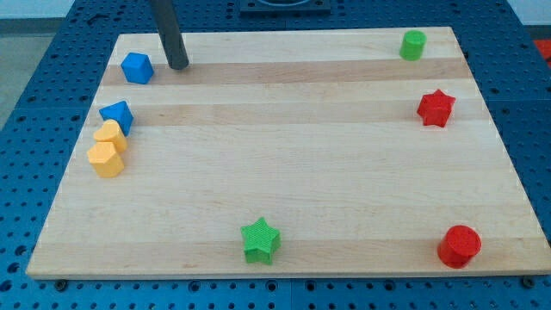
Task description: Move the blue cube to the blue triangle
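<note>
The blue cube (pixel 137 67) sits near the board's top left corner. The blue triangle (pixel 117 114) lies below it at the left edge, a short gap apart. My tip (pixel 179 65) is on the board just to the right of the blue cube, with a small gap between them. The dark rod rises from it out of the view's top.
Two yellow blocks (pixel 108 148) lie touching the blue triangle's lower side at the left edge. A green cylinder (pixel 413 44) is at the top right, a red star (pixel 436 108) below it, a red cylinder (pixel 459 246) at the bottom right, a green star (pixel 260 240) at the bottom middle.
</note>
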`<state>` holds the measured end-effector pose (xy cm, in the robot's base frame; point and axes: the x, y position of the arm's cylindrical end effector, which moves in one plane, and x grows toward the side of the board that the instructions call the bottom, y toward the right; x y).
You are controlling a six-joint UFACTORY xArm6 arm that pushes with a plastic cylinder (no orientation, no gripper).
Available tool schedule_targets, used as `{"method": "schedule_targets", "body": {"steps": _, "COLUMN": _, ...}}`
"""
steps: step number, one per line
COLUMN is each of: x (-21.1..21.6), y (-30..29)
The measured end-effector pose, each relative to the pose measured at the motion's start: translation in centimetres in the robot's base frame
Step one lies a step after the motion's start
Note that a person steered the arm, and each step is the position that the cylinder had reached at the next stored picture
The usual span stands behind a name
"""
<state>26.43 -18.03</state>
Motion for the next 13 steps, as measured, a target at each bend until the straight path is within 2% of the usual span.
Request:
{"method": "schedule_targets", "body": {"steps": 3, "x": -1.0, "y": -8.6}}
{"method": "schedule_targets", "body": {"steps": 4, "x": -1.0, "y": -8.6}}
{"method": "schedule_targets", "body": {"steps": 6, "x": 2.3, "y": -8.5}}
{"method": "schedule_targets", "body": {"steps": 9, "x": 3.8, "y": -8.5}}
{"method": "schedule_targets", "body": {"steps": 10, "x": 6.0, "y": -8.5}}
{"method": "schedule_targets", "body": {"steps": 13, "x": 6.2, "y": -8.5}}
